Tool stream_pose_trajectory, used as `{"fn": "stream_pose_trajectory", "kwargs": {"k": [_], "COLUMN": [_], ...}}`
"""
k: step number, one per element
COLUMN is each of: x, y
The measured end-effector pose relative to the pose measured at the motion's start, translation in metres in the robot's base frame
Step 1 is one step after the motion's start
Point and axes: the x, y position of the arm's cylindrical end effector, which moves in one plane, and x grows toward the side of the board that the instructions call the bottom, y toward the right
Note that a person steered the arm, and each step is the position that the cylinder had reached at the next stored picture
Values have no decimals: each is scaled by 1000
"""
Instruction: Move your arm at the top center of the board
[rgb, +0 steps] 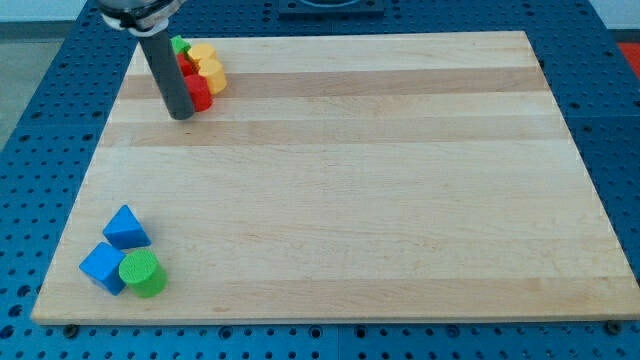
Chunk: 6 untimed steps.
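Pale wooden board (350, 180) on blue pegboard (40, 120); my tip (182, 116) touches red block (197, 95); end effector visible.

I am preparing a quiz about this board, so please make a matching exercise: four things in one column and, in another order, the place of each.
Things:
1. my tip
2. blue triangular block
3. green cylinder
4. yellow block

Places:
A. top-left cluster, its right side
B. just left of the top-left cluster
C. bottom-left group, uppermost
D. bottom-left group, lowest right

Pairs: 1-B, 2-C, 3-D, 4-A
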Motion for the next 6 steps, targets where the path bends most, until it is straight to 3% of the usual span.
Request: {"fn": "stream_pose_trajectory", "kwargs": {"k": [3, 4, 5, 6], "x": [9, 5, -24, -71], "y": [18, 75, 138, 146]}}
